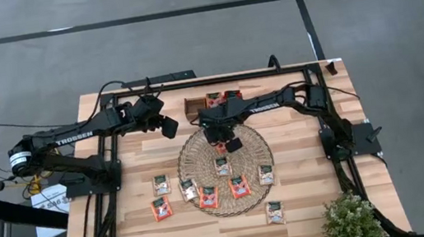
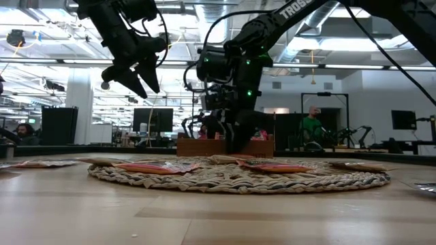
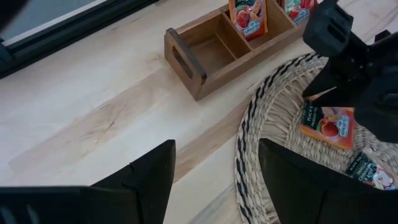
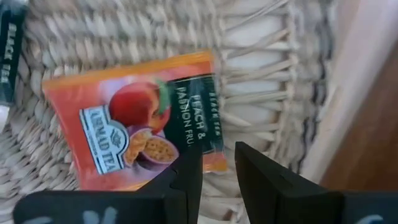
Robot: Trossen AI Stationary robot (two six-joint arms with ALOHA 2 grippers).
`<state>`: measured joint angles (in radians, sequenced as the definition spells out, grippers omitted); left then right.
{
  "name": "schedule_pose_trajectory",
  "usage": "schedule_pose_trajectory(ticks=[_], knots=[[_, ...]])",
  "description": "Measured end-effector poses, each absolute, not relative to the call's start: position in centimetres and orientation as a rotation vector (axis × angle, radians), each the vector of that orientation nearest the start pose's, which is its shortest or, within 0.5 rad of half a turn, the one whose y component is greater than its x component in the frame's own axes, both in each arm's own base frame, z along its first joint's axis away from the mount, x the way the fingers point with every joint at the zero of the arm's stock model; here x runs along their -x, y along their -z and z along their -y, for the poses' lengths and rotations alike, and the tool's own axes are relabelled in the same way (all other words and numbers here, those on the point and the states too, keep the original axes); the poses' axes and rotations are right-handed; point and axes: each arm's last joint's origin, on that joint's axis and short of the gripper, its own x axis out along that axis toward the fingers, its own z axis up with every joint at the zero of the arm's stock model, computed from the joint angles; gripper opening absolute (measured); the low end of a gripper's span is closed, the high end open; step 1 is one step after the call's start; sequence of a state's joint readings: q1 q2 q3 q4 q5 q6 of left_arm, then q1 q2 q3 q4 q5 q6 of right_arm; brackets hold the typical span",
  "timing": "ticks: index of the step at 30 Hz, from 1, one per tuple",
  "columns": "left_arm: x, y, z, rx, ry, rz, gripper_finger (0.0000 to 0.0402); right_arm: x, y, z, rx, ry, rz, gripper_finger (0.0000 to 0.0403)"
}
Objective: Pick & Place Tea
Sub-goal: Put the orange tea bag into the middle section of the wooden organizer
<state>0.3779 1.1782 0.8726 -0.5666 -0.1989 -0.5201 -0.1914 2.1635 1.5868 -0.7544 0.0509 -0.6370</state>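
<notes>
An orange tea sachet (image 4: 130, 134) lies flat on the far part of the round woven mat (image 1: 193, 158), just under my right gripper (image 4: 219, 158). That gripper points steeply down, its fingers a narrow gap apart over the sachet's edge nearest the mat's rim. Several more sachets lie on the mat (image 1: 222, 165) and on the table near it (image 1: 161, 209). Two sachets (image 3: 249, 15) stand in the brown wooden tray (image 3: 205, 53) at the far edge. My left gripper (image 1: 168, 127) hangs open and empty in the air, left of the mat. My right gripper's fingertips (image 4: 189, 168) stand at the orange sachet's edge (image 4: 208, 158), coming from above. Whether they touch it I cannot tell. The sachet lies flat on the mat.
The tray's leftmost compartment (image 3: 211, 46) holds nothing. A potted plant (image 1: 351, 219) stands at the table's near right corner. Bare wood (image 1: 143, 157) shows left of the mat, under the left arm. The dark frame rails (image 1: 190, 82) run along the table's edges.
</notes>
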Motion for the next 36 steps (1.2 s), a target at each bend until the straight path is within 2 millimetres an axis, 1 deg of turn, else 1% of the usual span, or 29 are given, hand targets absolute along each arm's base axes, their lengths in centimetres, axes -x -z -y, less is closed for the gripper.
schedule_pose_trajectory(ticks=[7, 10, 18, 26, 36], knots=[[-21.39, -25.73, -9.12, 0.549, -0.762, -0.721, 0.0223, -42.16, -14.42, 8.33, 0.433, -0.205, -1.325, 0.0086], [-21.4, -25.73, -9.12, 0.549, -0.762, -0.721, 0.0223, -42.05, -14.4, 8.31, 0.43, -0.208, -1.335, 0.008], [-21.4, -25.74, -9.12, 0.55, -0.762, -0.721, 0.0223, -41.95, -14.37, 8.3, 0.415, -0.201, -1.347, 0.0046], [-21.4, -25.74, -9.12, 0.55, -0.762, -0.721, 0.0223, -41.92, -14.36, 8.29, 0.414, -0.2, -1.35, 0.0004], [-21.4, -25.74, -9.12, 0.54, -0.757, -0.725, 0.0223, -41.92, -14.37, 8.33, 0.376, -0.168, -1.352, 0.0002]])
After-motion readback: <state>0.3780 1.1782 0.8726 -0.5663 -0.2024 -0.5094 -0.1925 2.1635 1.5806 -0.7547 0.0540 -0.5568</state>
